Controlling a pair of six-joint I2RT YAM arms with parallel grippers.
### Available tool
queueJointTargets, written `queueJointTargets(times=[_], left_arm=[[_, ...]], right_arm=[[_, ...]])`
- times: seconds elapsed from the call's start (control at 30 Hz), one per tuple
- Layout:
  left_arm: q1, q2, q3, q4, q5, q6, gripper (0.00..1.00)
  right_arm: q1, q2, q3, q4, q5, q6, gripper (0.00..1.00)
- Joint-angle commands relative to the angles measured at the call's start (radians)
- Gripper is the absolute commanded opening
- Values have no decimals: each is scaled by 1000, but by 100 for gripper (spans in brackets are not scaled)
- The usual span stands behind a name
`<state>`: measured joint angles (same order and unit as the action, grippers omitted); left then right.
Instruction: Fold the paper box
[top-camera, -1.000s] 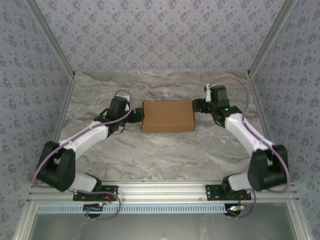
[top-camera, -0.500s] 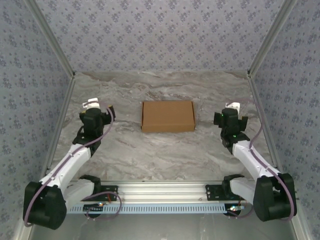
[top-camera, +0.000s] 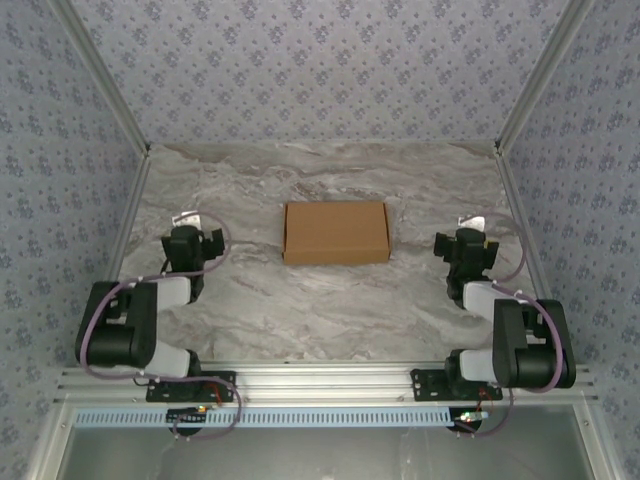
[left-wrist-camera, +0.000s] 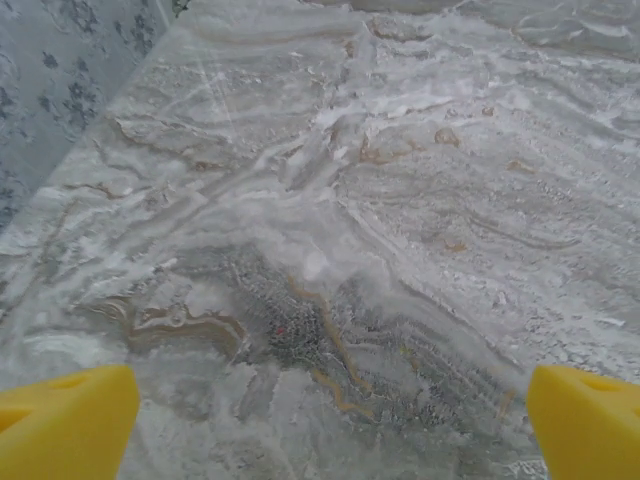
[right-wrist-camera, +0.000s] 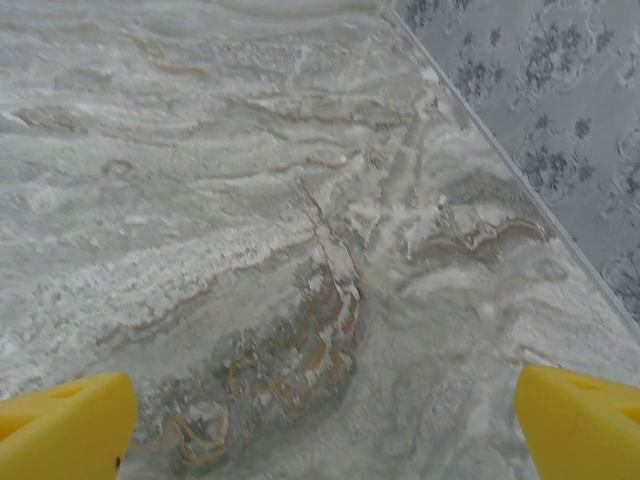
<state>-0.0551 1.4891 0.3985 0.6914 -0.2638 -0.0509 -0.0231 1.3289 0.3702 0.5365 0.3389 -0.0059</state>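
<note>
The paper box lies as a closed, flat brown rectangular box on the marble table, in the middle toward the back. My left gripper sits well to its left, drawn back near the left wall. My right gripper sits to its right, apart from the box. In the left wrist view my gripper is open, its yellow fingertips wide apart over bare marble. In the right wrist view my gripper is open too, its yellow fingertips spread with nothing between them.
Patterned walls close in the table on the left, right and back. A metal rail runs along the near edge at the arm bases. The right wall stands close beside my right gripper.
Both arms have pulled away from the box's sides and folded back toward their bases. Both grippers have let go of the box and opened wide. The box has stayed in place.
</note>
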Motion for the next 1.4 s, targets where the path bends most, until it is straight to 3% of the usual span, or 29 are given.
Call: queueJointTargets(times=[0.0,0.23,0.4,0.47,0.77,1.37], left_arm=[[22,40,-9,154,59,21,99],[51,46,4,144,121,13,99],[50,45,5,140,122,13,99],[49,44,5,142,121,13,99],[50,46,5,140,121,14,99],[51,45,5,140,121,13,99]], right_arm=[[-8,-10,4,74,-60,-30,99],[-29,-47,-33,91,-209,-24,99],[-41,11,5,111,-274,18,99],[-53,63,-3,201,-318,33,99],[-6,197,7,292,-294,-15,99],[-10,194,18,264,-304,-12,99]])
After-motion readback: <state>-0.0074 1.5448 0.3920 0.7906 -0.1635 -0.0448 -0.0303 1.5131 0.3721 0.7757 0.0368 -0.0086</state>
